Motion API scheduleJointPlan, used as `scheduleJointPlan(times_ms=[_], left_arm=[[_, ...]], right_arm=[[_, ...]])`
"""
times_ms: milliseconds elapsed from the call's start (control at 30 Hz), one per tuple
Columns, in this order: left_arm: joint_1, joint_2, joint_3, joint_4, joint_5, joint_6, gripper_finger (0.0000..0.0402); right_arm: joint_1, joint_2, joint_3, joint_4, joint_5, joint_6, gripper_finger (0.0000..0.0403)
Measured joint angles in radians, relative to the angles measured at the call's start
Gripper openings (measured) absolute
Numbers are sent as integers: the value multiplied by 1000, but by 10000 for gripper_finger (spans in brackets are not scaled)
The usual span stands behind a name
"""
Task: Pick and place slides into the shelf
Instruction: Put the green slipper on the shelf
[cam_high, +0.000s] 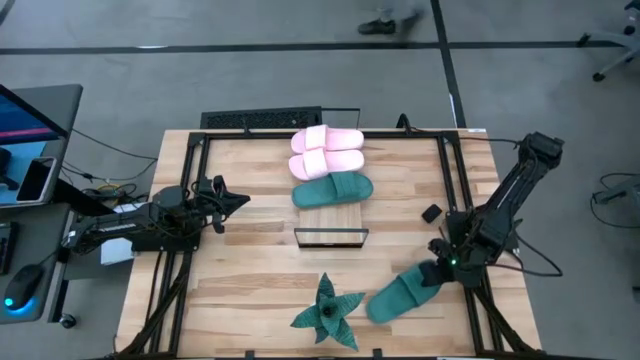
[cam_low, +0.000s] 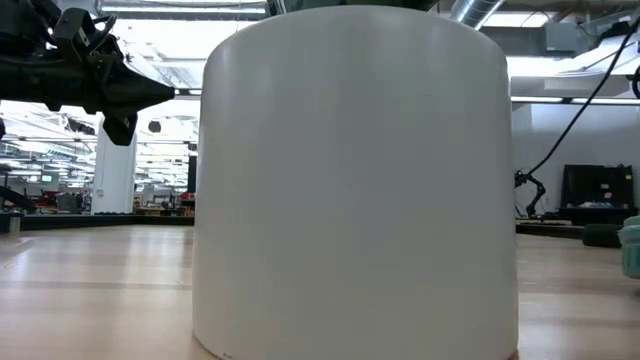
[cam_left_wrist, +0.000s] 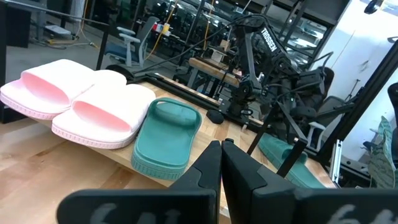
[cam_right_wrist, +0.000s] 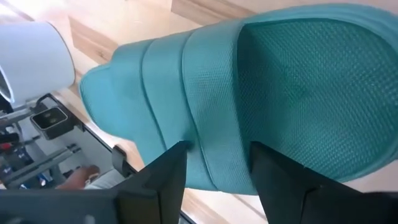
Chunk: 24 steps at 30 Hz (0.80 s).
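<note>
The shelf (cam_high: 330, 222) lies lengthwise at the table's middle. Two pink slides (cam_high: 327, 140) (cam_high: 327, 162) and a teal slide (cam_high: 332, 190) rest side by side on its far part, soles down. A second teal slide (cam_high: 405, 290) lies on the table at the near right. My right gripper (cam_high: 438, 272) slants down over its strap end, fingers apart. In the right wrist view that gripper (cam_right_wrist: 219, 149) straddles the strap's side edge (cam_right_wrist: 214, 168). My left gripper (cam_high: 240, 200) hovers level at the table's left, shut and holding nothing. My right gripper has one finger (cam_right_wrist: 171, 171) on either side of the teal slide's strap (cam_right_wrist: 211, 124), at the slide's side edge, coming slanting down from the table's right. I cannot tell whether the fingers touch it. The slide lies sole down on the table.
A spiky green plant (cam_high: 328, 312) stands near the front edge, left of the loose slide. A small black block (cam_high: 432, 213) lies at the right. A white cylinder (cam_low: 355, 180) fills most of the low view. The shelf's near end is bare.
</note>
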Motion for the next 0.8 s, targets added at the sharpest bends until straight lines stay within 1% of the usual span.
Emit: scheduleJointPlan(times_ms=[133, 267, 467, 633, 800], left_arm=[[0, 0, 0, 0, 0, 0, 0], [0, 0, 0, 0, 0, 0, 0], [0, 0, 0, 0, 0, 0, 0], [0, 0, 0, 0, 0, 0, 0], [0, 0, 0, 0, 0, 0, 0]], right_arm=[[0, 23, 0, 29, -3, 1, 138], [0, 51, 0, 56, -4, 1, 101], [0, 100, 1, 68, -40, 2, 15], [0, 128, 2, 92, -41, -5, 5], [0, 127, 7, 114, 2, -8, 2]])
